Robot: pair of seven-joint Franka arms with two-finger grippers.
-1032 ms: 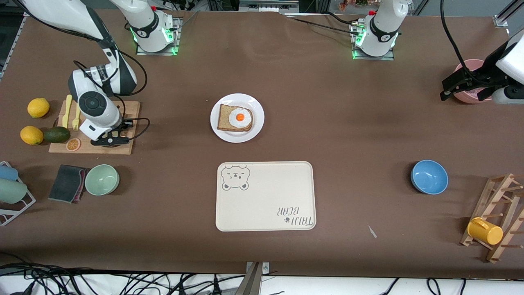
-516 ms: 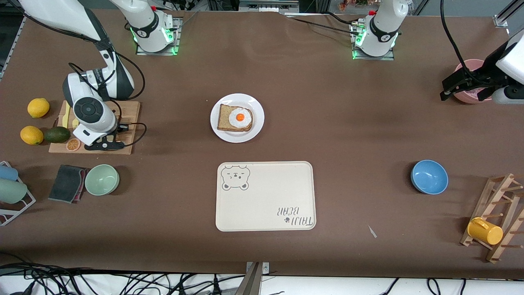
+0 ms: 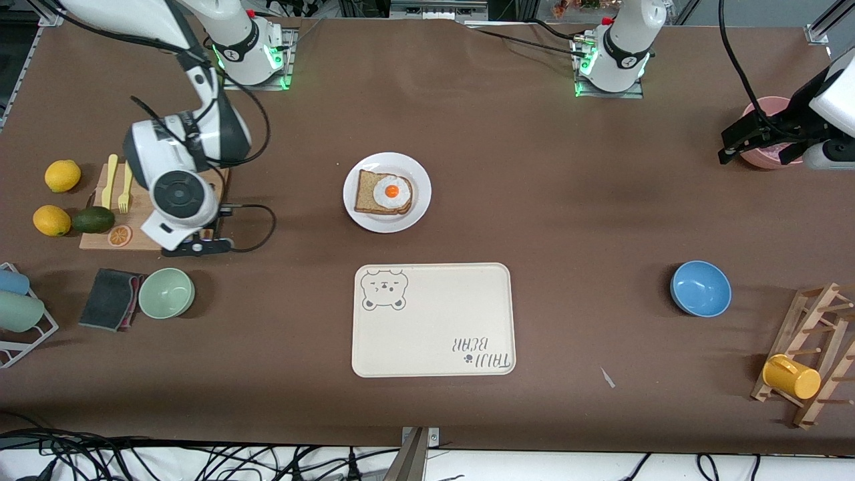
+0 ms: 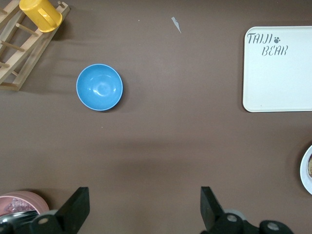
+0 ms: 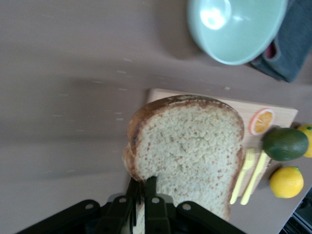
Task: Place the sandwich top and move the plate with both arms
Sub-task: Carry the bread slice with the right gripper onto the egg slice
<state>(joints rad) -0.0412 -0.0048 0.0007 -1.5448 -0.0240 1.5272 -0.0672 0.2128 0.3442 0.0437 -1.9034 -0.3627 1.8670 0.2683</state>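
Brown matte paper is covering the table (image 3: pixel 568 220), with a round white plate (image 3: pixel 418 207) sitting near its middle, farther from the front camera than the cream rectangular tray (image 3: pixel 434 321); on the plate an egg-topped slice (image 3: pixel 383 192) is lying. The right gripper (image 5: pixel 144 192) is hanging over the corner of the wooden board (image 3: pixel 150 234) at the right arm's end, its fingers pinching the sandwich top (image 5: pixel 187 151). Only the right wrist view is showing that slice: porous pale crumb, darker crust, rounded top; from the front the wrist is hiding it. The left gripper (image 4: pixel 144 207) is waiting over bare table beside a pink bowl (image 3: pixel 761 133), fingers spread wide apart.
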